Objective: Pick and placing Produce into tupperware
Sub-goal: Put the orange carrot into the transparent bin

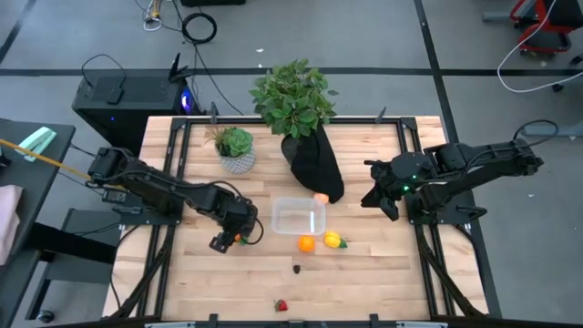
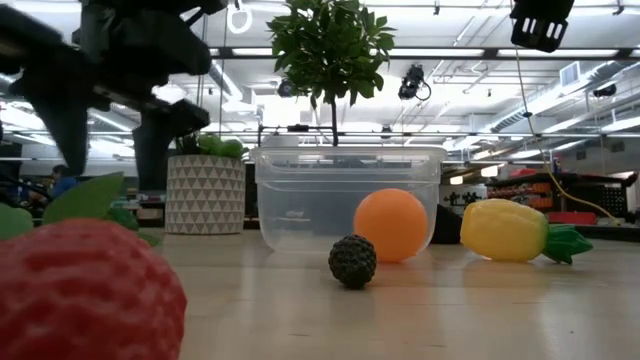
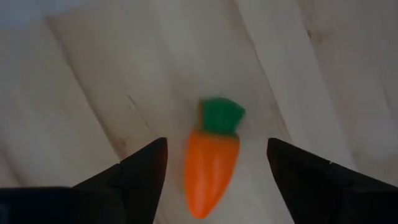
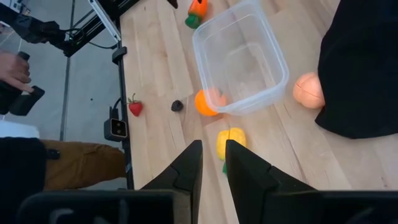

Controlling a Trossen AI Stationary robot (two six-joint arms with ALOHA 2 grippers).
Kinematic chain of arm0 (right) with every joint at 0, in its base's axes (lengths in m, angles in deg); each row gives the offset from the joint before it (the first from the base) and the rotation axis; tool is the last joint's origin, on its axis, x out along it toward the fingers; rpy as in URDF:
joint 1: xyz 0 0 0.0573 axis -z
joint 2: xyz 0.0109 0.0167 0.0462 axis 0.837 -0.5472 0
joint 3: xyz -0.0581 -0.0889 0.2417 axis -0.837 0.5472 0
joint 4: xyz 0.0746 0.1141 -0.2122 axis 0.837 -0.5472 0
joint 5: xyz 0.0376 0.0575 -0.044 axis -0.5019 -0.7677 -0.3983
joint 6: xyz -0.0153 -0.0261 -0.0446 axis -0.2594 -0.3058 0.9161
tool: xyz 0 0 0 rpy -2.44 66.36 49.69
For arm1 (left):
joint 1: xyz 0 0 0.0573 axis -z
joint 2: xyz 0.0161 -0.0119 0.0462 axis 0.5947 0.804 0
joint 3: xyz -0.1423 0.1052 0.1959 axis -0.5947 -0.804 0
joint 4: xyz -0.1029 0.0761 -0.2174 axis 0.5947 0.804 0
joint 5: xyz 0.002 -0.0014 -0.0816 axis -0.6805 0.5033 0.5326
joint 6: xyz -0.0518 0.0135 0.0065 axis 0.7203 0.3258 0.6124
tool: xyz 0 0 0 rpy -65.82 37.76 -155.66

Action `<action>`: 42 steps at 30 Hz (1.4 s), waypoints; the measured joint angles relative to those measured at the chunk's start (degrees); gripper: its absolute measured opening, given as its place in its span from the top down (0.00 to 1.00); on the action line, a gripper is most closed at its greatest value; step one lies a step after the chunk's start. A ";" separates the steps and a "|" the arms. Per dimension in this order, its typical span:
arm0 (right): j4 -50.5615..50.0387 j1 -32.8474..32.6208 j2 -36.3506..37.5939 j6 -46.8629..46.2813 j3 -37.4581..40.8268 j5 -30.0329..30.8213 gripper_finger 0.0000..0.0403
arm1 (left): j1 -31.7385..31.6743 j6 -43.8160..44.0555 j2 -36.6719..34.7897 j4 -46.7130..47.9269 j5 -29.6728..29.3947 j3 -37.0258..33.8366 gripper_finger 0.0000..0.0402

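Note:
An orange carrot with a green top (image 3: pixel 211 165) lies on the wooden table, also seen in the high view (image 1: pixel 240 239). My left gripper (image 3: pixel 216 146) is open, pointing down over the carrot with one finger on either side, not touching it. The clear tupperware (image 1: pixel 299 217) stands mid-table with nothing in it. An orange (image 1: pixel 306 243) and a yellow piece (image 1: pixel 334 240) lie at its near side. A peach-coloured ball (image 1: pixel 321 197) lies at its far right corner. A tiny dark piece (image 1: pixel 297 268) and a strawberry (image 1: pixel 281 305) lie nearer the front edge. My right gripper (image 1: pixel 378 196) is slightly open and empty, raised right of the tupperware.
A white patterned pot with a small plant (image 1: pixel 237 162) stands at the far left. A tall leafy plant in a black wrap (image 1: pixel 317 162) stands behind the tupperware. A person's hand (image 4: pixel 12 68) shows beyond the table's front edge.

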 joint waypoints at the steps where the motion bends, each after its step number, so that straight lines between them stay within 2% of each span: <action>1: -0.02 0.00 0.00 -0.18 0.00 -0.01 0.81 | 0.17 0.23 0.00 0.13 0.04 -0.76 0.27; 9: -0.02 0.00 0.00 -0.18 0.00 0.65 0.81 | 0.65 0.44 0.04 -0.01 -0.09 -6.09 0.24; 15: -0.02 0.00 0.00 -0.20 0.00 0.67 0.81 | 0.56 1.99 0.04 -5.46 -1.79 -9.00 0.24; 25: -0.02 0.00 0.00 -0.19 0.00 1.77 0.81 | 0.51 11.57 0.04 -9.76 -2.64 -9.05 0.26; 34: -0.04 0.00 0.00 -0.18 0.00 2.40 0.81 | 0.51 16.54 1.42 -10.21 -2.54 -9.05 0.26; 42: 0.29 0.00 -0.02 -0.18 0.00 2.38 0.81 | 0.49 16.58 3.26 -11.37 -2.46 -9.05 0.26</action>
